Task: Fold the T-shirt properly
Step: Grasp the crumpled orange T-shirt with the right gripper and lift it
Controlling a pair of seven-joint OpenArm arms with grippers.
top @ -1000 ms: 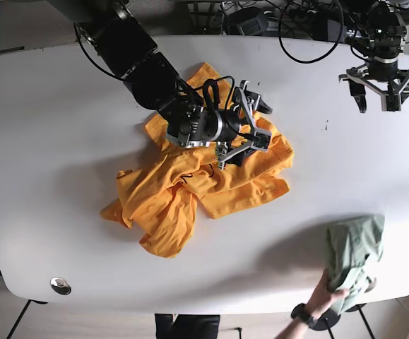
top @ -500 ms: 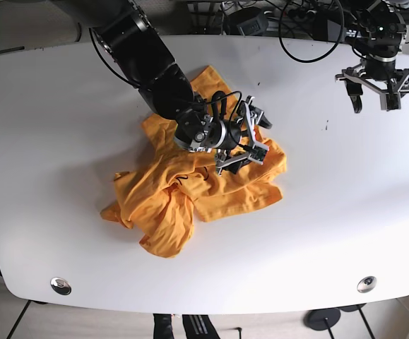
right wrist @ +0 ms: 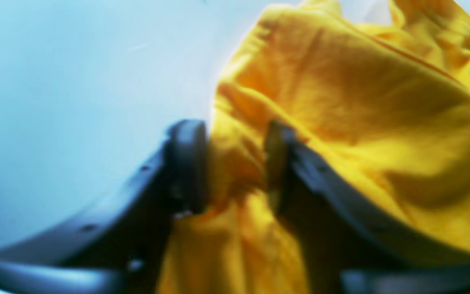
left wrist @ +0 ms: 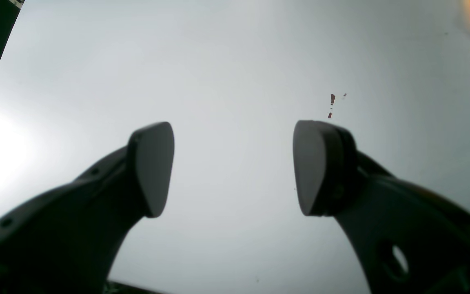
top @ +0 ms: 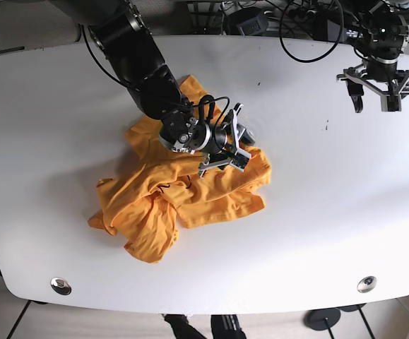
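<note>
1. We've got the orange T-shirt (top: 176, 191) crumpled in a heap around the middle of the white table (top: 42, 127), a bit left of centre.
2. The right gripper (top: 234, 145) sits on the shirt's far-right part — in its wrist view a fold of fabric lies between the two fingers (right wrist: 186, 163), which are still closing and not yet holding it.
3. The left gripper (top: 375, 102) hangs over bare table at the far right, well apart from the shirt — fingers spread wide, nothing between them.

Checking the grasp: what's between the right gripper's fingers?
A bunched fold of the orange T-shirt lies between the right gripper's still-closing fingers, not yet pinched. Whether it's one layer or several is hidden.
</note>
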